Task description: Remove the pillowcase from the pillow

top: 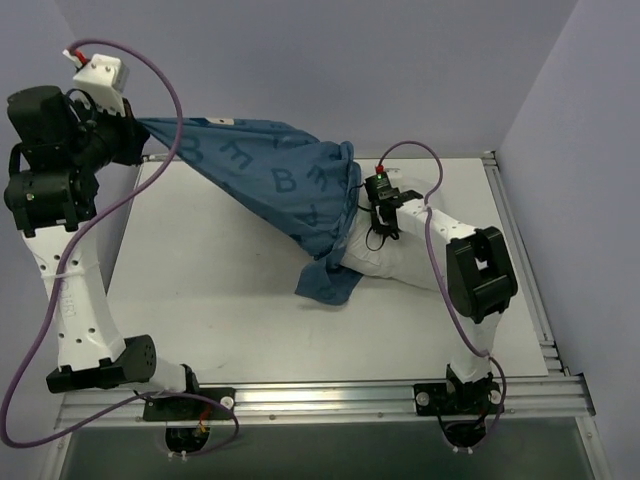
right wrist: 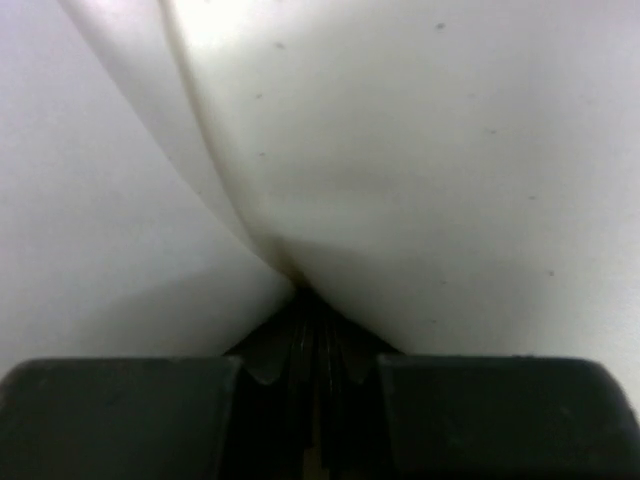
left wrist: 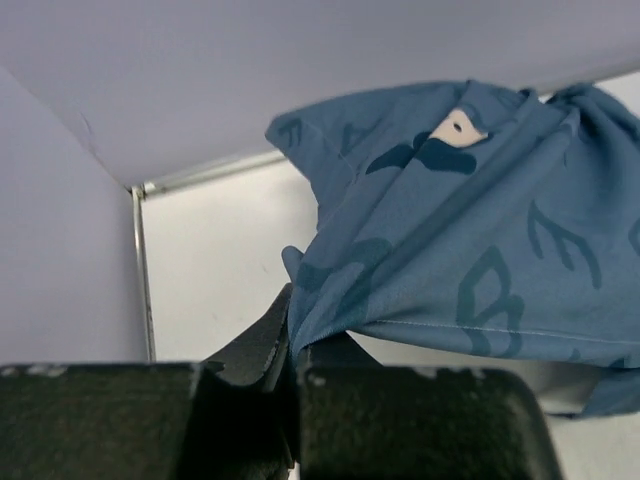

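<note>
Blue, thin printed fabric, the pillowcase [top: 270, 180] with darker blue letters is stretching as a taut, creased sheet above the white table [top: 220, 300]. Its long axis is running diagonally from the far left corner down toward the right centre. The left gripper [top: 138, 140], raised at the far left, is clamping one bunched corner of the cloth, its black fingers [left wrist: 250, 352] pressing together on a hemmed edge. The plump, plain white stuffed pillow [top: 395, 262] is lying on the table's right half, its long axis running roughly left to right and its left end sitting inside the pillowcase's gathered mouth. The right gripper [top: 378, 235] is pinching a smooth fold of the pillow's white cover, jaws closed on it, just beside the blue cloth's edge.
</note>
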Tool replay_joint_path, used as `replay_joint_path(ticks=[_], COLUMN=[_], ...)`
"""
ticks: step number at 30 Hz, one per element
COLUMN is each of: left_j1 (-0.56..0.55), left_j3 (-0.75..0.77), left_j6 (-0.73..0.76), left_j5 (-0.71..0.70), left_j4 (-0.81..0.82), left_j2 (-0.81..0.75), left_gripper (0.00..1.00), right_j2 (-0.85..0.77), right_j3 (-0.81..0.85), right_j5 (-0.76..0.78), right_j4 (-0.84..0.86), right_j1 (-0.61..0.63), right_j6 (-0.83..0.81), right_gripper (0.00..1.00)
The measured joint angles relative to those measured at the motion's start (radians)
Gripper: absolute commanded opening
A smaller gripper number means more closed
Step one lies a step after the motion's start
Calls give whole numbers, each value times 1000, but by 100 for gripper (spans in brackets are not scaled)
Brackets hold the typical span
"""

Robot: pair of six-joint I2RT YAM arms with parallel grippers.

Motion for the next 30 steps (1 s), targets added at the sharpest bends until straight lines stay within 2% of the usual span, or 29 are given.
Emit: replay_joint_path(ticks=[5,7,13,18,27,30], left_j1=[-3,-5,36,201,234,277], left_j3=[415,510,565,586,585,585], left_j6=[-45,-54,-82,-117,-115,-114], left_j5=[0,-4,-45,-41,-48,-48], left_j4=[-132,-164,-192,-204,-196,-196], left_j2=[166,211,244,258,249,249], left_gripper=[2,2,2,2,2,2], right_j2=[-7,-17,-24,-26,-30,-42], right_j3=[-36,-48,-56,-47,-45,-46], right_j5=[-28,-60,-137,-210,-322,-381], right_j4=[58,77,116,119,119,118], right_j1=[-51,-79,-144,-198,-261,-321], right_j6=[6,6,0,-5,-5,-1], right_gripper=[0,0,0,0,0,0])
